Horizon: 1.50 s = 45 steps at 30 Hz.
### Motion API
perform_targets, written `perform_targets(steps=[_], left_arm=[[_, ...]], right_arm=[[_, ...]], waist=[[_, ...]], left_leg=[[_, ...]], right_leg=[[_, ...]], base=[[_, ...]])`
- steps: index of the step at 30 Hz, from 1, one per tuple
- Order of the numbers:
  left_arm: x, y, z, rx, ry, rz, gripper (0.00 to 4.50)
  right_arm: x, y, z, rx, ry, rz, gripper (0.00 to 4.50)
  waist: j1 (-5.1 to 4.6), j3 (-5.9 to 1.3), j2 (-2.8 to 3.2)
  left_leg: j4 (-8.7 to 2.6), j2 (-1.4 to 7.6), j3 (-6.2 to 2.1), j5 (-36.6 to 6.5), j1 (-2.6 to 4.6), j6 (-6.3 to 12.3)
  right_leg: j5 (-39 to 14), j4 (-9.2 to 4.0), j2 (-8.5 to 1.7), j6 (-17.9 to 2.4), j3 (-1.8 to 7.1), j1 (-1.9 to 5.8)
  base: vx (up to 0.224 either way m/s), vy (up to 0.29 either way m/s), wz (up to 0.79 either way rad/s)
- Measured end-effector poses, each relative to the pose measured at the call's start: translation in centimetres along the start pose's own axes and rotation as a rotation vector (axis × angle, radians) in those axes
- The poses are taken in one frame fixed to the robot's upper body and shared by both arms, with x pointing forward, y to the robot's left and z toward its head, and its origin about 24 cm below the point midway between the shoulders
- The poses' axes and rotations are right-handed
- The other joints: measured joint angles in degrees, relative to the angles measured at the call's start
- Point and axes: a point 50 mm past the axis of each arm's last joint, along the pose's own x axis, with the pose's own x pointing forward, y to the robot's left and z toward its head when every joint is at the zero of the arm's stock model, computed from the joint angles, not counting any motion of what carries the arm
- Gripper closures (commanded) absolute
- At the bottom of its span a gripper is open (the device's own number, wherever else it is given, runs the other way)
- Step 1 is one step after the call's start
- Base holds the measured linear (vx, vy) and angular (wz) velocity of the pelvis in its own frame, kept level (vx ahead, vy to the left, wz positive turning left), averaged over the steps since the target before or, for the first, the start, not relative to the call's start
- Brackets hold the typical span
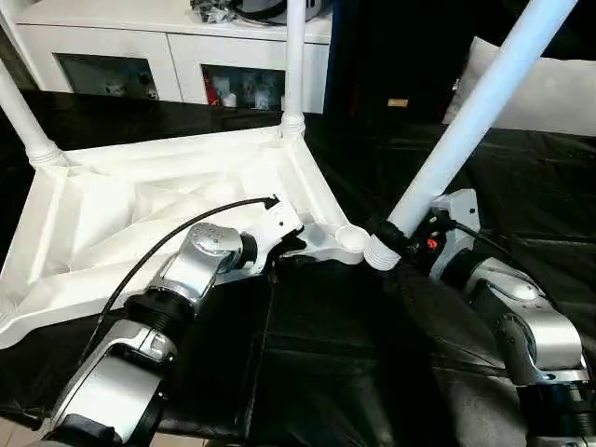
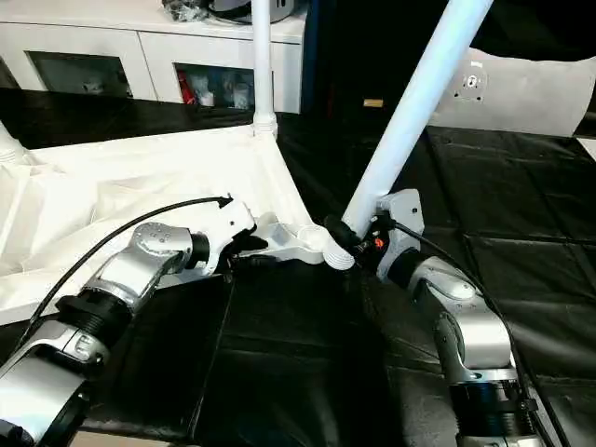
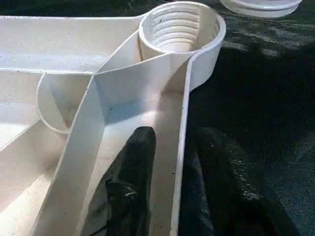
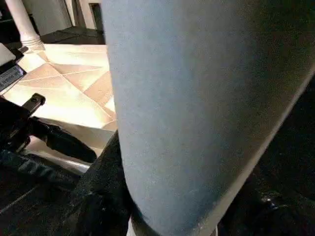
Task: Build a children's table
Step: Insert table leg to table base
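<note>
On the worktop: black-covered worktop (image 1: 317, 372) carries the upturned tabletop (image 1: 140, 205), toward its left edge.
Fitted legs: two (image 1: 294, 56) upright in far sockets.
Left end effector (image 3: 170, 187): fingers straddling the tabletop's rim by the empty socket (image 1: 351, 239).
Right end effector (image 1: 396, 244): clamped on a tilted leg (image 1: 475, 116), foot beside that socket.

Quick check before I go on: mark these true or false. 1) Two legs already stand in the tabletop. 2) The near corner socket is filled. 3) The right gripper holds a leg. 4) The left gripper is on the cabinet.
1) True: two legs stand in the tabletop.
2) False: the near socket is empty, its threads showing.
3) True: the right gripper holds a tilted leg, its end beside that socket.
4) False: the left gripper straddles the tabletop's edge wall, one finger inside.
</note>
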Motion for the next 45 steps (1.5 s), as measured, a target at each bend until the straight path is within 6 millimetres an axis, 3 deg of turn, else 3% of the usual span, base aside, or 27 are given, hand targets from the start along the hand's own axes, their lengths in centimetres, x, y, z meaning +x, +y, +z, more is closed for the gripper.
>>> perform_targets(steps=[15,22,30,36,45], left_arm=[[-0.1,0.0,-0.1,0.063,0.011,-0.024,4.47],[-0.1,0.0,-0.1,0.07,0.017,-0.041,4.5],[-0.2,0.0,-0.1,0.11,0.029,-0.053,4.5],[-1.0,-0.1,-0.3,0.254,0.065,-0.107,4.5],[-1.5,-1.2,-0.6,0.319,0.041,-0.216,4.5]], right_arm=[[0.0,0.1,0.3,-0.012,0.015,0.018,2.63],[0.6,0.1,2.2,-0.048,-0.016,0.062,2.63],[1.0,0.6,2.7,-0.079,0.018,0.136,2.63],[1.6,0.8,2.2,-0.107,0.129,0.224,2.63],[2.7,1.4,1.5,-0.054,0.204,0.347,2.63]], waist=[[-0.09,-0.01,0.01],[-0.1,-0.01,0.01],[-0.12,-0.01,0.01],[-0.4,-0.01,0.01],[0.97,-0.01,-0.02]], left_leg=[[0.0,0.0,0.01,0.0,0.11,0.0],[-0.01,0.0,0.02,0.0,0.13,0.0],[-0.01,0.0,0.02,0.0,0.14,0.0],[-0.12,0.04,0.02,0.0,0.3,-0.08],[-0.1,0.05,0.04,0.1,0.38,-0.14]], right_leg=[[0.0,-0.02,0.0,0.0,0.02,0.09],[0.0,-0.02,0.0,0.0,0.02,0.09],[0.0,-0.02,0.0,0.0,0.02,0.09],[0.0,0.02,0.04,0.0,0.02,0.14],[0.0,0.03,0.0,0.0,-0.01,0.31]], base=[[0.0,0.0,0.0],[0.0,0.0,0.0],[0.0,0.0,0.0],[0.0,0.0,0.0],[0.0,0.0,0.0]])
